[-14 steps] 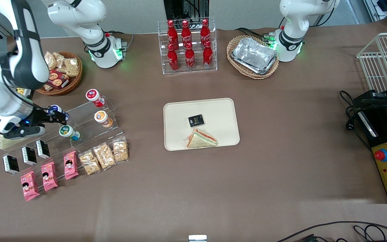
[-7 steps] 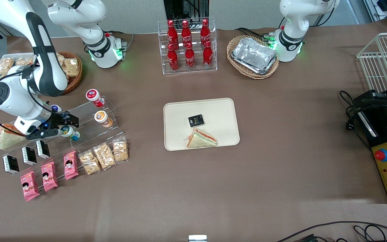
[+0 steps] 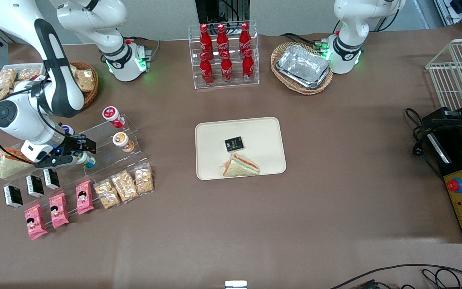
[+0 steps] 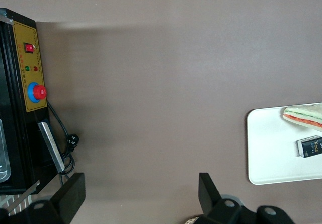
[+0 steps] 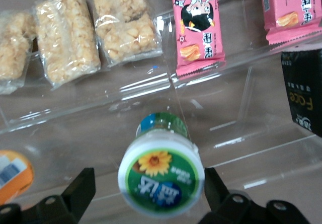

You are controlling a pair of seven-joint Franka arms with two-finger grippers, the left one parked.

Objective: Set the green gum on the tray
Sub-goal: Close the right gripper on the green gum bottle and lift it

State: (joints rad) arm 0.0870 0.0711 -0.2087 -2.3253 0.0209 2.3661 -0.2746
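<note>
The brown table [image 3: 335, 208] carries everything, and the cream tray [image 3: 211, 136] at its middle serves as the landmark. On the tray lie a triangular sandwich [image 3: 240, 166] and, close to its upper edge, a small black packet [image 3: 234, 143].

Toward the working arm's end of the table from the tray stands a clear acrylic stepped rack [image 3: 106, 132]. Its steps hold a red-lidded jar [image 3: 112, 114], an orange-lidded jar [image 3: 121, 140] and the green gum [image 3: 83, 159], which lies on the rack well apart from the tray. In the right wrist view the green gum [image 5: 162, 172] shows its round lid with a yellow flower facing the camera.

The gripper [image 3: 78, 153] hangs over the rack at the green gum, well apart from the tray. Its fingers [image 5: 80, 190] are spread, one on each side of the lid with a gap visible at both sides, so they straddle the jar without pinching it.

On the rack also lie pink snack packs [image 3: 58, 210], clear bags of crackers [image 3: 124, 185] and small black boxes [image 3: 34, 185].
</note>
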